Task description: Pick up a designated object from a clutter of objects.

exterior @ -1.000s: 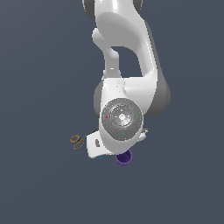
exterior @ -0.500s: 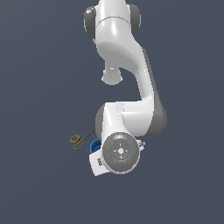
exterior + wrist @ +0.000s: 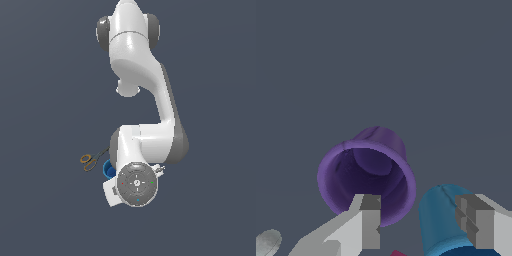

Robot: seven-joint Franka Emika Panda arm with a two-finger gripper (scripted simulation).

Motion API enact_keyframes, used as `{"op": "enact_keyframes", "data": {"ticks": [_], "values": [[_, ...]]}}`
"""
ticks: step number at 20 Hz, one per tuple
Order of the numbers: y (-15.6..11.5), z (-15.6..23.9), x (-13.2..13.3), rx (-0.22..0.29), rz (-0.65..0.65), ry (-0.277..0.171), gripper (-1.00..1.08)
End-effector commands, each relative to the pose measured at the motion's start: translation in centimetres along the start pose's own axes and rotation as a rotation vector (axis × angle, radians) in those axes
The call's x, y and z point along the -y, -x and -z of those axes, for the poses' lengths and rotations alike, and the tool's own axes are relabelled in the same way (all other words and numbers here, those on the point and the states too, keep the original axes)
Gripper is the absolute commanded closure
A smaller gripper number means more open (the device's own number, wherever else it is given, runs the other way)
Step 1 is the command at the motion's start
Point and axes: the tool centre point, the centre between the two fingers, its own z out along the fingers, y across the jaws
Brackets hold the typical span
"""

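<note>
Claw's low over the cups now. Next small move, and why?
Probably shift the claw sideways toward the purple cup before closing. In the wrist view the open fingers bracket the gap between cups: one overlaps the purple cup's near rim, the other overlaps the blue cup. Closing here risks missing the purple cup or catching the blue one.

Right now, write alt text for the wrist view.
An open tool hangs over a purple cup and a blue cup standing close together on a dark grey surface. One finger overlaps the purple cup's rim, the other the blue cup.
</note>
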Motion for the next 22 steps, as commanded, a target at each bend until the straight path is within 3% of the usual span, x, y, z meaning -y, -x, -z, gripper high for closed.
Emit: {"op": "enact_keyframes", "data": {"ticks": [1, 14, 15, 22], "values": [[0.0, 0.0, 0.0, 0.000, 0.000, 0.000, -0.20], [0.0, -3.0, 0.0, -0.001, 0.002, 0.000, -0.20], [0.0, -3.0, 0.0, -0.001, 0.002, 0.000, 1.08], [0.0, -3.0, 0.0, -0.001, 0.002, 0.000, 1.08]]}}
